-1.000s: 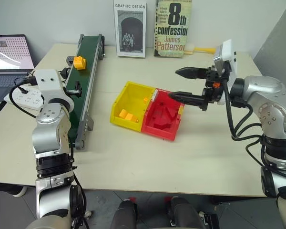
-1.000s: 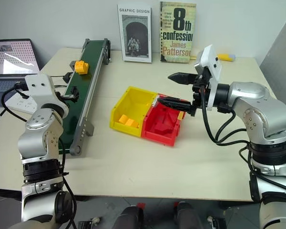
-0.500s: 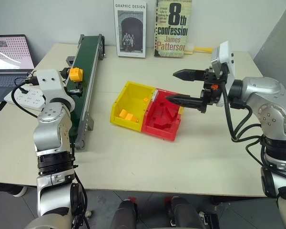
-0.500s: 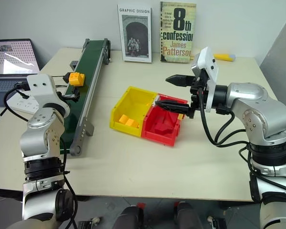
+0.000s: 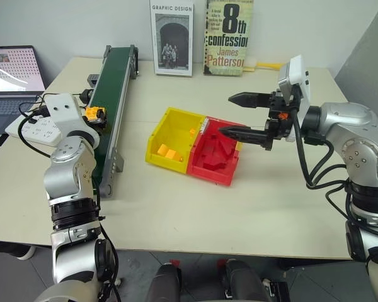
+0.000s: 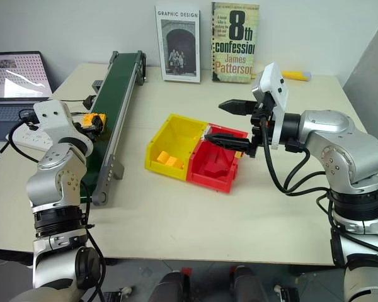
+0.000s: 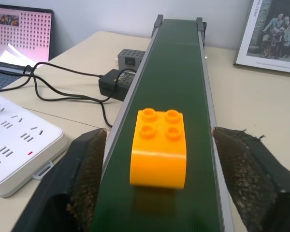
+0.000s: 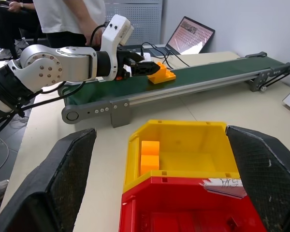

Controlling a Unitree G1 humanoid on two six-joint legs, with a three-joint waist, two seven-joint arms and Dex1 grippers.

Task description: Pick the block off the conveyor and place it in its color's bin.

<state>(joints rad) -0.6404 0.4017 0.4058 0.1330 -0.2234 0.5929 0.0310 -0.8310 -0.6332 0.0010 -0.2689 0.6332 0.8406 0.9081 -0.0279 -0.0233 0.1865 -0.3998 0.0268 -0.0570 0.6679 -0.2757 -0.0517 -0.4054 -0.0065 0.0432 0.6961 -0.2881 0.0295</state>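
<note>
Partly hidden by the left claw point(image 7: 157, 193), whose open fingers flank it, the block point(image 7: 159, 147) rides the conveyor point(image 7: 176, 63).

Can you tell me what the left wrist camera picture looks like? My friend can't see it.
An orange block with four round studs sits on the dark green conveyor, between the two black fingers of the left pincer, which aren't touching it. Beside the conveyor lie a white power strip, black cables and an open laptop.
</note>
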